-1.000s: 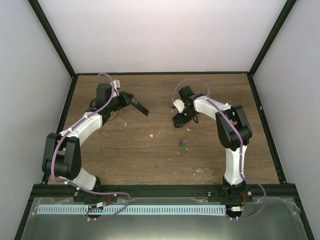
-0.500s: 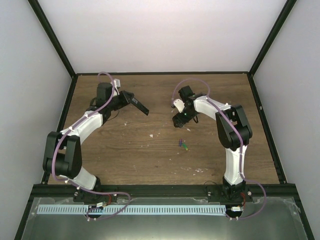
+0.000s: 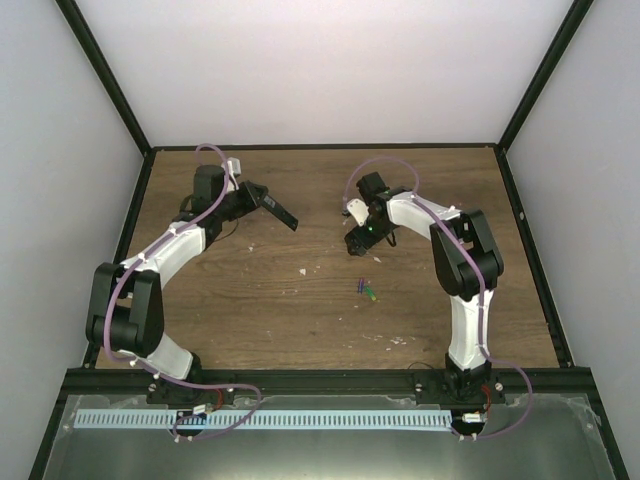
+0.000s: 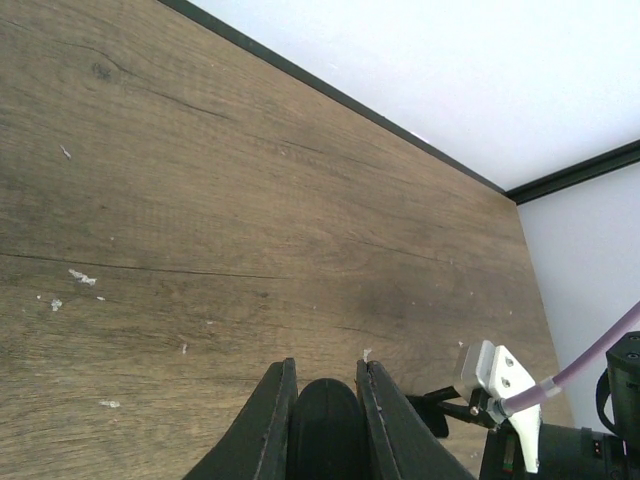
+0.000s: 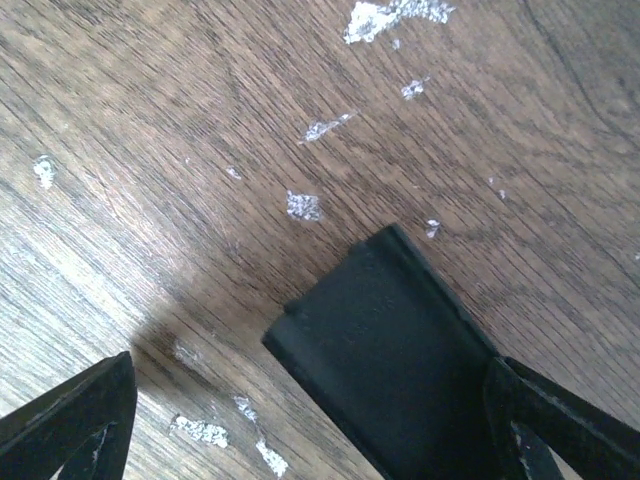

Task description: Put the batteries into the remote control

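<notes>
Left tool [image 4: 325,375] is clamped narrow on the remote control [image 3: 275,210]. In the overhead view the bar juts from it toward frame centre at upper left, seemingly clear of the table [image 3: 300,330]. I read that as presenting it for loading.

Right tool [image 3: 358,244] is spread wide, low over the table at upper centre-right. A flat black piece [image 5: 385,370], possibly the battery cover, lies between its fingers, reaching the one at frame right; it does not look gripped.

The batteries [image 3: 366,290] lie together mid-frame, below the right tool and apart from it. Pale specks [image 5: 303,206] dot the wood. Nothing stands between that tool and the batteries.
</notes>
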Available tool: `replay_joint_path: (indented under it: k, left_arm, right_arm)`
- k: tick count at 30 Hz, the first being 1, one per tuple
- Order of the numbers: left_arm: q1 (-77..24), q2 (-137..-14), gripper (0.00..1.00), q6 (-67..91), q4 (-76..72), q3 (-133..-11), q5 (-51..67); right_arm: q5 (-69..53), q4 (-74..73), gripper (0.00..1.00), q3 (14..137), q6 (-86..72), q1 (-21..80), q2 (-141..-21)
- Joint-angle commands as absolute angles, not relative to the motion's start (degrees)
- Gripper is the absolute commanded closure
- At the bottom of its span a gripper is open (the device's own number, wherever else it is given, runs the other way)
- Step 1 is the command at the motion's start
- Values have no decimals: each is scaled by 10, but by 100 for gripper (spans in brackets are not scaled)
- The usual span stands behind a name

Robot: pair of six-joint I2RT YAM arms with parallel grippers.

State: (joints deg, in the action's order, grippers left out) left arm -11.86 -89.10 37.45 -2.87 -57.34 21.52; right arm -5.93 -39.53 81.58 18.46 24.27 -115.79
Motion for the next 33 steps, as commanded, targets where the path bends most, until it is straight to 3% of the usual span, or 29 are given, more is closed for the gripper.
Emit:
replay_joint_path:
  k: [1, 21, 25, 33]
  left_arm:
    - [-116, -900, 100, 378, -34, -590, 218]
    - [-115, -915, 100, 376, -24, -617, 218]
    - [-116, -917, 100, 373, -21, -620, 217]
    - [-115, -921, 100, 374, -20, -627, 219]
  right_arm:
    - [-61, -393, 13, 821, 191, 238, -1175]
    - [-84, -400, 18, 848, 182, 227, -1204]
    - [-62, -429, 24, 875, 123, 225, -1229]
    - [-30, -460, 24, 901, -45, 222, -1255]
